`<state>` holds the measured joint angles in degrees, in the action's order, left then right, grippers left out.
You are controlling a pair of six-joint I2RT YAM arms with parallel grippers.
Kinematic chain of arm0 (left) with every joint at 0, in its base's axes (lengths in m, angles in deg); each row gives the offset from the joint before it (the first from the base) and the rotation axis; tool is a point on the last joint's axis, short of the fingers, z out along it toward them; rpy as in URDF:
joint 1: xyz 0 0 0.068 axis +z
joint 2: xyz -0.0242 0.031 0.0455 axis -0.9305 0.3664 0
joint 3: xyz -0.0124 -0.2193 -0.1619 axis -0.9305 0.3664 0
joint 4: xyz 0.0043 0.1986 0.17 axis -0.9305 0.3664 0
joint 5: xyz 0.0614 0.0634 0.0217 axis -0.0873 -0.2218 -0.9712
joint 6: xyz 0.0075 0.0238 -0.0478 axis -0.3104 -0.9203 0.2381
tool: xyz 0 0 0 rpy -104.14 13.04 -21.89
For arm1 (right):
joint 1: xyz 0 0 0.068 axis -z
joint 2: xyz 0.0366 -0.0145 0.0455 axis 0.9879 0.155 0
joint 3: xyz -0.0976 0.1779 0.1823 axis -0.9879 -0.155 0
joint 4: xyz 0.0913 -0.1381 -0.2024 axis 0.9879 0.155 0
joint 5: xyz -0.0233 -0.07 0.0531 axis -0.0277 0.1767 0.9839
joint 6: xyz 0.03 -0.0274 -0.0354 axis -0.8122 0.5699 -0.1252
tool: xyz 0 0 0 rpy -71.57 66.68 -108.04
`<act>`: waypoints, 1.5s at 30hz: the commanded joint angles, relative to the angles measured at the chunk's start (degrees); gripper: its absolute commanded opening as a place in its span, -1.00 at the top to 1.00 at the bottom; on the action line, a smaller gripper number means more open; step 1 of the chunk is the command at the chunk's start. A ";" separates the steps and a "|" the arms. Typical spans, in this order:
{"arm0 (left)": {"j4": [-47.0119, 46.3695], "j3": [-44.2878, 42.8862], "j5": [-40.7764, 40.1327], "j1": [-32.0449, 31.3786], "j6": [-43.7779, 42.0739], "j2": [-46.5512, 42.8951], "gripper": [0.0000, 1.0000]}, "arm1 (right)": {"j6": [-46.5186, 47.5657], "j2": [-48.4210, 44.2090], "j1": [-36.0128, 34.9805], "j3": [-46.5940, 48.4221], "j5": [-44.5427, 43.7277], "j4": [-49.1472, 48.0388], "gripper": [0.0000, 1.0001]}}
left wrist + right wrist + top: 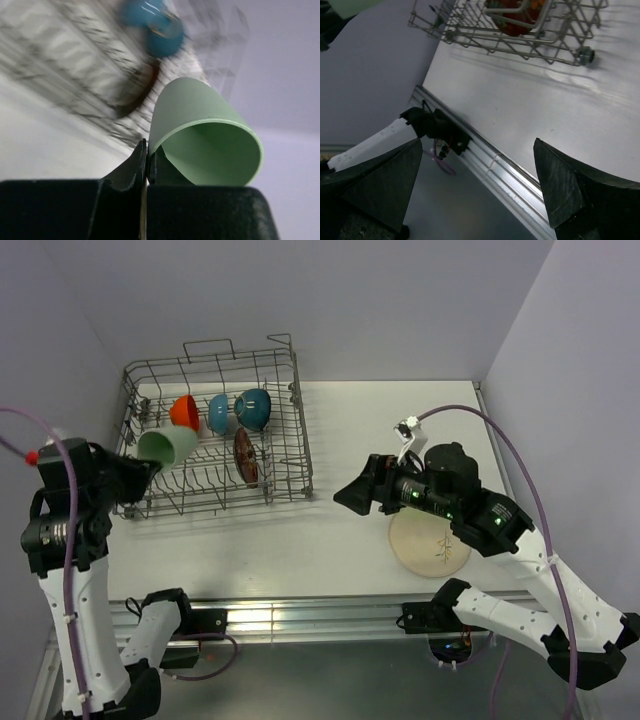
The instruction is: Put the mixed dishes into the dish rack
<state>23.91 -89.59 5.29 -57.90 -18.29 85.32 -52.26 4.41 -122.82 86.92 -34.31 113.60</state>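
Cup [168, 445]: held tilted above the rack's [300, 455] left side, mouth towards the arm. You should find it light, stiff and smooth, likely to slip or chip.
Hold: take the rim wall, one finger inside and one outside.
Left claw [145, 167]: nearly closed, pinching that rim.
Right claw [477, 175]: spread wide, empty, over the table [330, 540] near the plate [430, 540].

A white table [330, 530] carries two things, set well apart. A grey wire dish rack [302, 455] stands on its far left part, and a large cream plate [415, 540] with a twig motif lies flat near the front right. A silver metal rail [320, 615] runs along the table's near edge.
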 commanded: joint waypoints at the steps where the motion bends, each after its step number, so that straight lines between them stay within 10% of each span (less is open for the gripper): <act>1: -22.31 2.58 25.11 -3.92 -3.94 3.73 1.00 | -1.17 1.73 0.95 4.28 10.87 -7.26 -0.99; 7: -63.41 16.21 46.59 -15.60 8.53 3.38 1.00 | -9.06 4.02 5.60 1.48 26.62 -22.86 -0.99; 11: -71.82 18.33 46.96 -23.08 11.09 4.26 1.00 | -15.49 4.72 7.98 -1.95 33.83 -33.97 -0.99; 33: -80.54 22.99 39.58 -42.43 12.41 9.09 1.00 | -19.28 3.85 9.83 -0.73 33.66 -41.45 -0.95; 40: -80.54 23.16 39.22 -43.39 11.88 9.45 1.00 | -20.95 3.58 10.88 -2.05 34.28 -44.18 -0.71; 45: -79.67 22.81 39.05 -43.31 11.27 9.62 1.00 | -23.68 3.85 11.06 -3.10 36.04 -47.61 -0.13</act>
<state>-53.27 -66.31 44.99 -101.02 -5.61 95.05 -74.07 9.05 -112.11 84.12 -0.17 71.20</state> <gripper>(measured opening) 0.036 0.678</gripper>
